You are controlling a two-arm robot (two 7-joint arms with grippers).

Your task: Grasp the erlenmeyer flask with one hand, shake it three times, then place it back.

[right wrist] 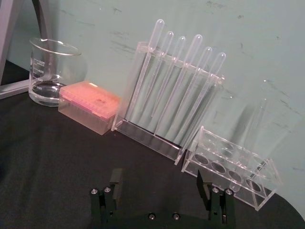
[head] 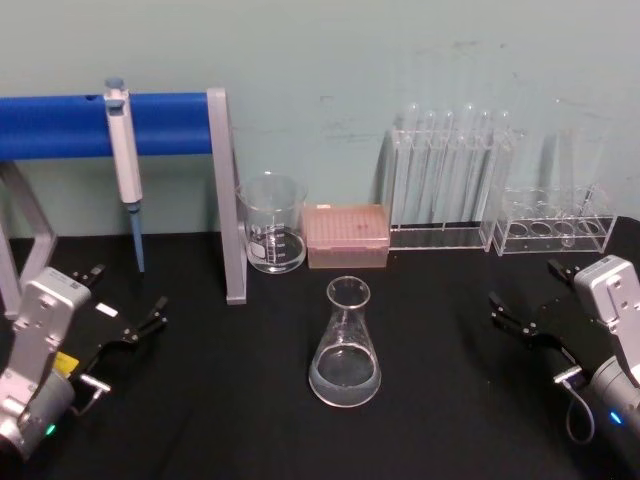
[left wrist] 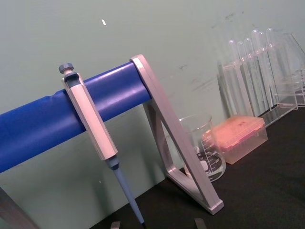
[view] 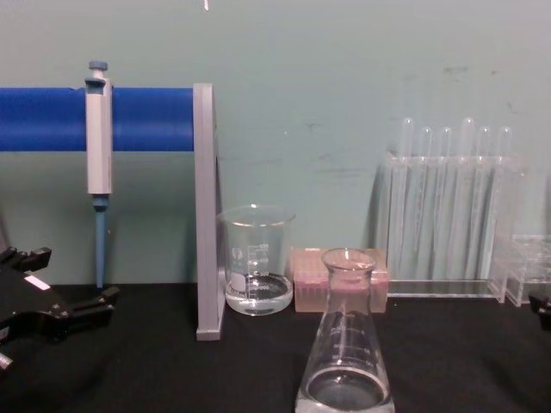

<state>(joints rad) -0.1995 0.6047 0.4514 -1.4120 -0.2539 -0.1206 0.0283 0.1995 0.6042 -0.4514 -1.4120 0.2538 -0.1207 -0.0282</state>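
The erlenmeyer flask (head: 345, 352) stands upright on the black table at the centre, clear glass with a little clear liquid in its wide base; the chest view shows the flask (view: 346, 366) close and low. My left gripper (head: 125, 295) rests open at the left, well apart from the flask, with nothing between its fingers; it also appears at the chest view's left edge (view: 69, 277). My right gripper (head: 525, 288) stands open at the right, likewise clear of the flask. In the right wrist view the right gripper (right wrist: 158, 183) holds nothing.
Behind the flask stand a glass beaker (head: 272, 228) with liquid and a pink tip box (head: 346, 236). A tall test tube rack (head: 445, 185) and a low rack (head: 555, 228) sit back right. A pipette (head: 124, 160) hangs on the blue bar stand (head: 60, 125).
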